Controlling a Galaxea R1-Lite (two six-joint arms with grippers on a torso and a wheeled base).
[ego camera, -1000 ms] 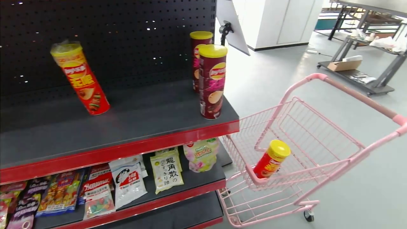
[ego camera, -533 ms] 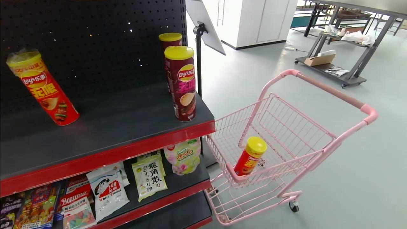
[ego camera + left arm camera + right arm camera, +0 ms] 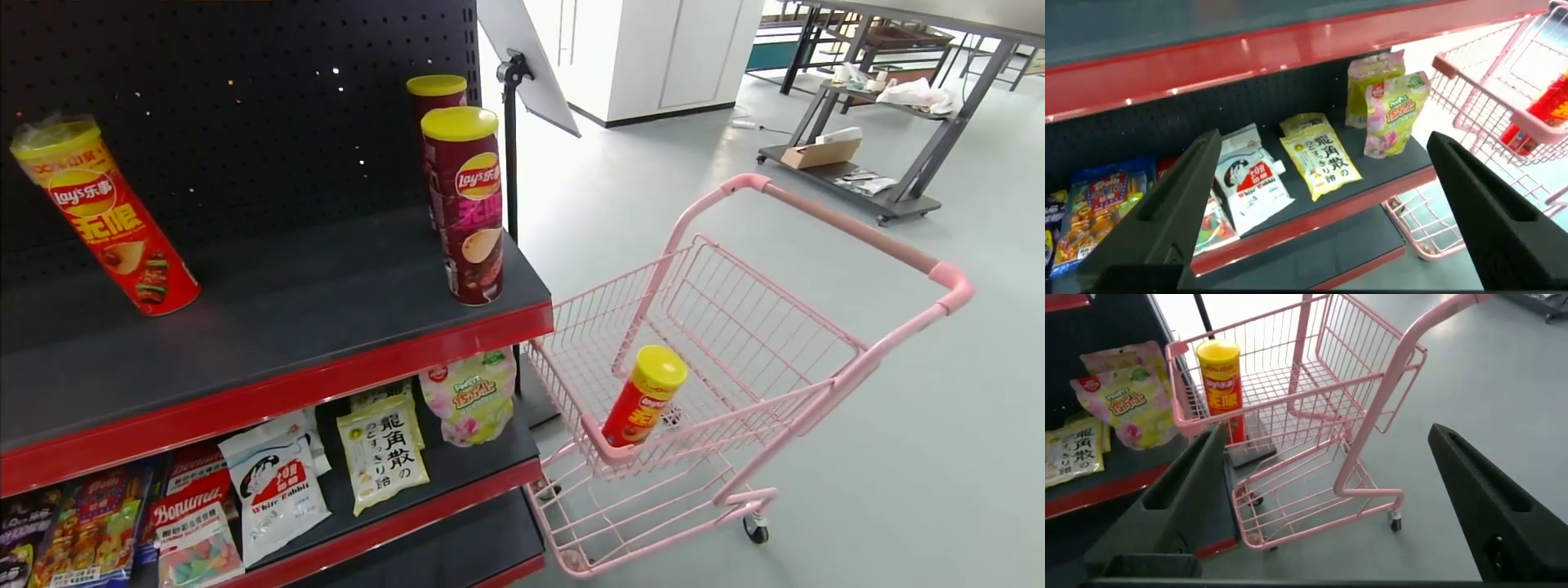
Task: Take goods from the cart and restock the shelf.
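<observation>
Shelf (image 3: 310, 302) beside pink cart (image 3: 849, 237); red can (image 3: 643, 398) inside cart.

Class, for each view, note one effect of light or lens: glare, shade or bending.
Head view: light shows through the pegboard holes as bright dots; the floor beside the shelf glares; the red can leans outward, perhaps lens bending. Left wrist view: glare streaks the red shelf edge; the packets below lie in shade. Right wrist view: even light on the cart.

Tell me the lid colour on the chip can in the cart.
Yellow lid, clearest in right wrist view.
</observation>
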